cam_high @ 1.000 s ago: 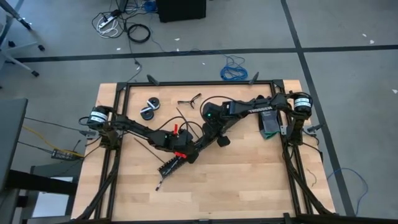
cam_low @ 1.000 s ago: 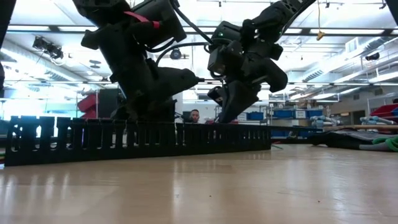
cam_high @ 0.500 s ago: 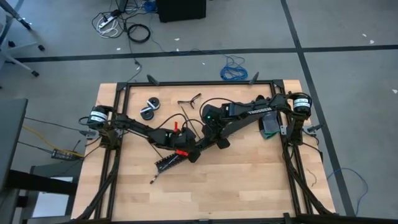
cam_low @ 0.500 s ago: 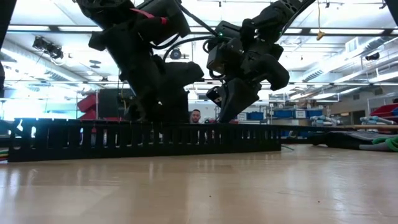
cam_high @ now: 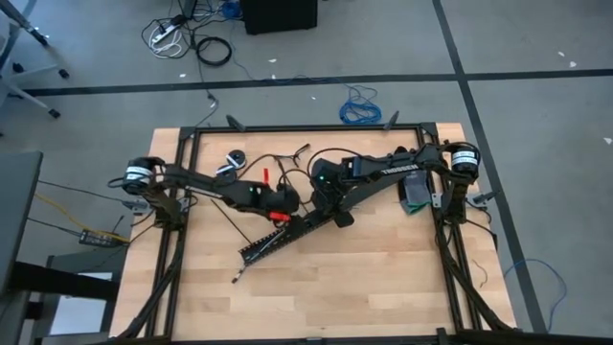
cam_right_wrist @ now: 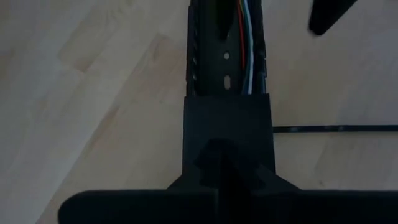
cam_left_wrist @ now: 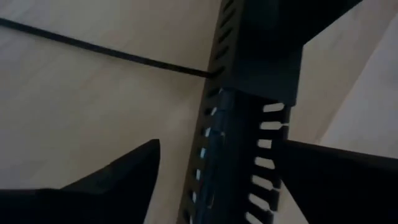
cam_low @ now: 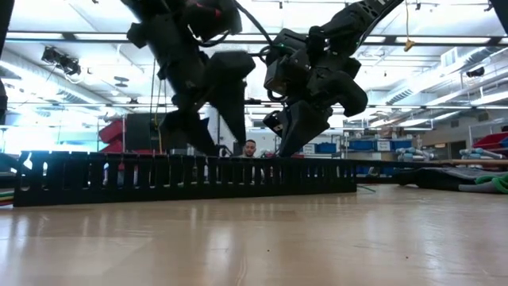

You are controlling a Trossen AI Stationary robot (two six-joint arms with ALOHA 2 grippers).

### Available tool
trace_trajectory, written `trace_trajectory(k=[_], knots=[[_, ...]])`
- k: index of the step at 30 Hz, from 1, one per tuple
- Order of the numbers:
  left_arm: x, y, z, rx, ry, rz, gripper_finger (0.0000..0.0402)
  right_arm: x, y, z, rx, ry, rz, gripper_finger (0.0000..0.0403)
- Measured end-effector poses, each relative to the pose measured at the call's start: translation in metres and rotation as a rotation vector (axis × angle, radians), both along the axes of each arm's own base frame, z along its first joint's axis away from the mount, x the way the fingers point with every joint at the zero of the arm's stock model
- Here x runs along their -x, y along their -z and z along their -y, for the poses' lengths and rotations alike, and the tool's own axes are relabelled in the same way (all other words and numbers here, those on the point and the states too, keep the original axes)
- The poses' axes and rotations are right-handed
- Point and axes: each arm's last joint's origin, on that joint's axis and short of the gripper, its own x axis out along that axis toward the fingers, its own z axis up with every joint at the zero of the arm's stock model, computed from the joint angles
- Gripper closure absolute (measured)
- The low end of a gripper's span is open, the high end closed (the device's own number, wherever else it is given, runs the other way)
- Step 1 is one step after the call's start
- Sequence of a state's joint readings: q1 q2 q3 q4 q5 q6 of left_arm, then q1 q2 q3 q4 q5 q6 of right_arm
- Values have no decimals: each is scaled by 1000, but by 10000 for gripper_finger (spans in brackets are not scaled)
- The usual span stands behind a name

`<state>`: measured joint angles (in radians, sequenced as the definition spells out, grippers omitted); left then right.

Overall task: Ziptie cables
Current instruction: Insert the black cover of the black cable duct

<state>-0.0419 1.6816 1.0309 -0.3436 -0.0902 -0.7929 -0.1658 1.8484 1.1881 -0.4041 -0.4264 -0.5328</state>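
Observation:
A long black perforated strip [cam_high: 287,236] lies slantwise on the table's middle, and the cables [cam_right_wrist: 246,37] run inside it. My left gripper [cam_left_wrist: 230,177] is open above the strip's middle, one finger on each side of it and clear of it. At the strip's far-right end [cam_high: 330,215] is my right gripper [cam_low: 284,149], which is shut. A thin black ziptie [cam_right_wrist: 336,129] lies flat on the wood beside that end, also seen as the ziptie [cam_left_wrist: 93,50] in the left wrist view. My right gripper has its shut fingers [cam_right_wrist: 227,134] down on the strip's far-right end [cam_right_wrist: 225,81], coming from above and slanting toward the table's left. The fingers themselves hide the place of contact, so I cannot tell whether they pinch a wall or only press. The strip lies flat on the table.
Black round rolls [cam_high: 230,163] and a small forked tool [cam_high: 292,153] lie near the far edge. A dark green object [cam_high: 417,196] sits at the right. A black frame [cam_high: 306,128] rims the table. In the low view a person [cam_low: 250,148] shows in the room beyond the strip.
My left gripper has opened, let go of the perforated strip, and gone up and toward the table's far edge. The strip has slid a little along the table and stays flat.

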Motion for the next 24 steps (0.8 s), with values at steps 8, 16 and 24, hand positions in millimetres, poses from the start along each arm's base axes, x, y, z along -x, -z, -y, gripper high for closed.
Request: trace_trajectory(k=[8, 16, 24], knots=[[-3, -9, -3, 58, -7, 50, 74, -1, -1, 3, -6, -1, 18, 403], [-11, -15, -1, 2, 80, 154, 74, 1, -1, 12, 0, -8, 23, 403], [-7, -9, 0, -147, 67, 74, 74, 3, -1, 18, -2, -17, 30, 403]])
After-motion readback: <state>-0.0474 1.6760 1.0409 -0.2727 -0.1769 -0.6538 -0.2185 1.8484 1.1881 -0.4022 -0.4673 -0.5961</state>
